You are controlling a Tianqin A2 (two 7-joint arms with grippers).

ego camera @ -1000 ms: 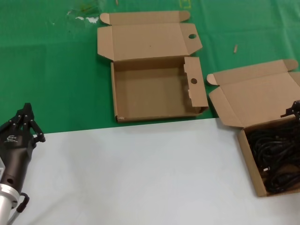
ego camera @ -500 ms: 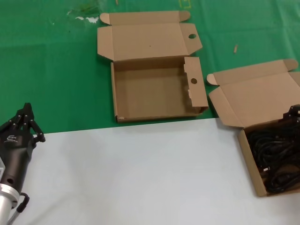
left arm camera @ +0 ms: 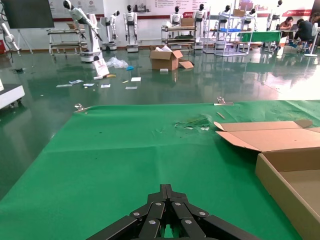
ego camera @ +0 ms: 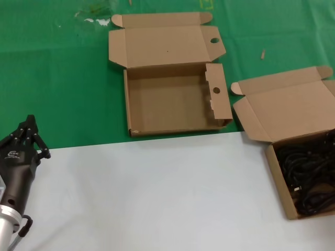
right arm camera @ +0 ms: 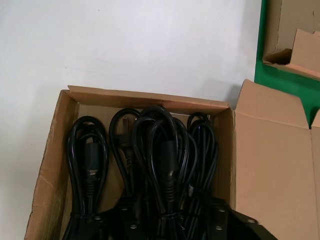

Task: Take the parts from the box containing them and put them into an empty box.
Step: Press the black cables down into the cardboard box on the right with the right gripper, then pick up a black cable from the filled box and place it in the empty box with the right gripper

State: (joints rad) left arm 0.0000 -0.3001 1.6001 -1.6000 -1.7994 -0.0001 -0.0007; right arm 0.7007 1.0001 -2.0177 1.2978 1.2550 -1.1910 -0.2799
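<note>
Bright, even overhead light, soft shadows inside the boxes, glare on the hall floor (left arm camera: 150,65)

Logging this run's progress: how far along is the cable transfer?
Nothing is moved yet: the holed-flap box sits empty. All cables still lie coiled in the plain box, with the right gripper directly over them, holding nothing visible. The left gripper waits at the table's near left. Every cable remains.

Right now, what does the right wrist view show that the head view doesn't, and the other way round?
Only the right wrist view looks straight down on the coiled cables, showing separate loops and plugs. Only the head view shows the whole empty box with holed flaps, and the left gripper parked at the table's near left. Both show the box of cables and the white tabletop.
</note>
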